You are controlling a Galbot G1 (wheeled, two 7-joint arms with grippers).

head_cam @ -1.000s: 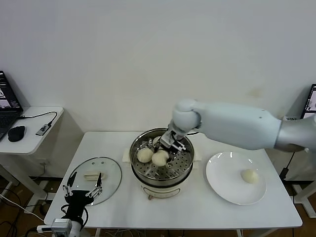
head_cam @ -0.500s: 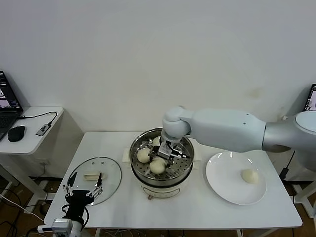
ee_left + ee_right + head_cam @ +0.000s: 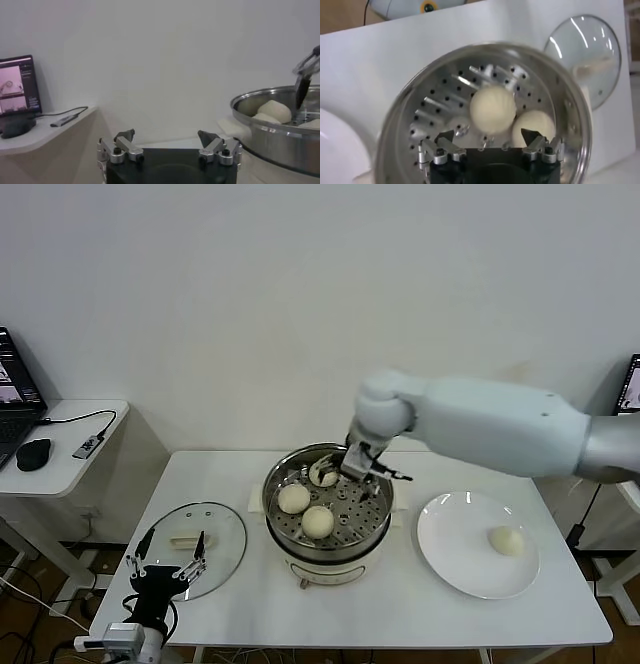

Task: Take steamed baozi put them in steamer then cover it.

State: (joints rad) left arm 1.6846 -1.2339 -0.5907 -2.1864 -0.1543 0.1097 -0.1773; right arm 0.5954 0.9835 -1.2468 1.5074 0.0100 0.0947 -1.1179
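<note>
Three baozi point(image 3: 318, 521) lie in the steamer point(image 3: 372, 524) at mid-bench; one point(image 3: 505, 540) waits on the plate point(image 3: 455, 559) toward the right edge. Right tool point(image 3: 363, 465), open and empty, hangs over the steamer's far rim. Lid point(image 3: 225, 554) sits left, by the open, idle left tool point(image 3: 167, 568).

Plain white wall point(image 3: 300, 304) behind a white table point(image 3: 400, 604); side desk point(image 3: 60, 454) bearing a laptop point(image 3: 15, 399) and mouse point(image 3: 33, 453).
</note>
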